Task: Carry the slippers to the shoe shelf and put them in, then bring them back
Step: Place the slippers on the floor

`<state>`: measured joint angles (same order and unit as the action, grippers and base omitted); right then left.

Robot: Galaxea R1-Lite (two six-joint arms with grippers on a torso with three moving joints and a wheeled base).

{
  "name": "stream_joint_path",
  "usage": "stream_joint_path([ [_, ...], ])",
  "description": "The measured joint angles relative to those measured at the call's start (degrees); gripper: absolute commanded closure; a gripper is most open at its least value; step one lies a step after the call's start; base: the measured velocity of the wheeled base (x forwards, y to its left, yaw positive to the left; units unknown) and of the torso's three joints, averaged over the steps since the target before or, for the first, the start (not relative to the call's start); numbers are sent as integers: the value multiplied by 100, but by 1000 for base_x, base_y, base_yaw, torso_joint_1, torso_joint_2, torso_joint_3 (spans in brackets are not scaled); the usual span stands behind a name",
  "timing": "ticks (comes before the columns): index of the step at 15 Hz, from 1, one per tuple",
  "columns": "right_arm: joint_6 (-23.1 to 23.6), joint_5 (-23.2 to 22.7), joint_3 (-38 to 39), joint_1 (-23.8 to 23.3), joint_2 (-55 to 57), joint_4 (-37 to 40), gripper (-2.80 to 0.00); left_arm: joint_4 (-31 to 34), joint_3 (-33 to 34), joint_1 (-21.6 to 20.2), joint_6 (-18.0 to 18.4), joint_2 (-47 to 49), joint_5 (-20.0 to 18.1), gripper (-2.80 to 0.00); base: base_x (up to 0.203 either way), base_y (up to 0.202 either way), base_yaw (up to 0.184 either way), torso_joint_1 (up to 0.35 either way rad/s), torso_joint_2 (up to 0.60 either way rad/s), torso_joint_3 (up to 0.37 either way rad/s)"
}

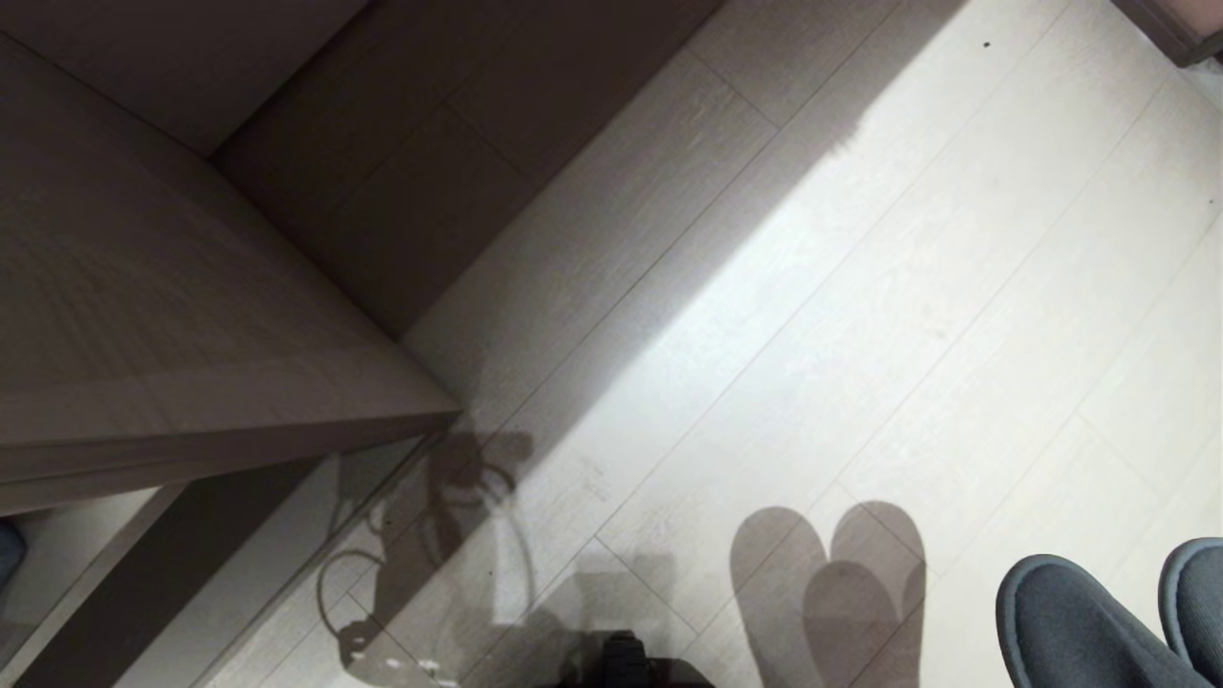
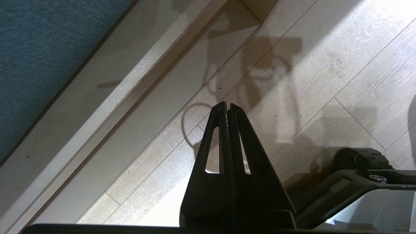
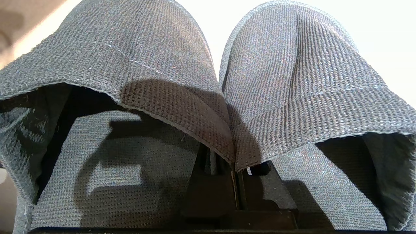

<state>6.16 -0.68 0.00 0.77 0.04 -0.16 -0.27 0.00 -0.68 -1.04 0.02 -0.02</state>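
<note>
Two dark slate-grey cloth slippers (image 3: 156, 58) hang side by side, toes pointing away from the wrist. My right gripper (image 3: 234, 182) is shut on their inner edges, where the two uppers meet. In the head view only their toes (image 1: 1061, 621) show at the bottom right, above the pale floor, with their shadow (image 1: 826, 583) beside them. My left gripper (image 2: 227, 107) is shut and empty, hanging over the floor. A grey-beige wood-laminate unit (image 1: 143, 315) fills the left of the head view. The shoe shelf's open cubby is hidden from this angle.
Pale plank floor (image 1: 908, 287) spreads to the right, brightly lit beyond the unit's shadow. A pale board (image 2: 107, 84) and a blue surface (image 2: 39, 48) lie along the unit's foot. A dark furniture corner (image 1: 1175, 29) sits at the far top right.
</note>
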Motion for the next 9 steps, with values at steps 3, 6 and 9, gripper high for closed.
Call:
stream_joint_path([
  [3, 12, -9, -19, 0, 1, 2, 0, 5, 0, 0, 0, 0, 2, 0, 0, 0, 0, 1, 1, -14],
  [6, 3, -256, -588, 7, 239, 200, 0, 11, 0, 0, 2, 0, 2, 0, 0, 0, 0, 0, 0, 0],
  [9, 220, -480, -1277, 111, 1136, 224, 0, 11, 0, 0, 1, 0, 2, 0, 0, 0, 0, 0, 0, 0],
])
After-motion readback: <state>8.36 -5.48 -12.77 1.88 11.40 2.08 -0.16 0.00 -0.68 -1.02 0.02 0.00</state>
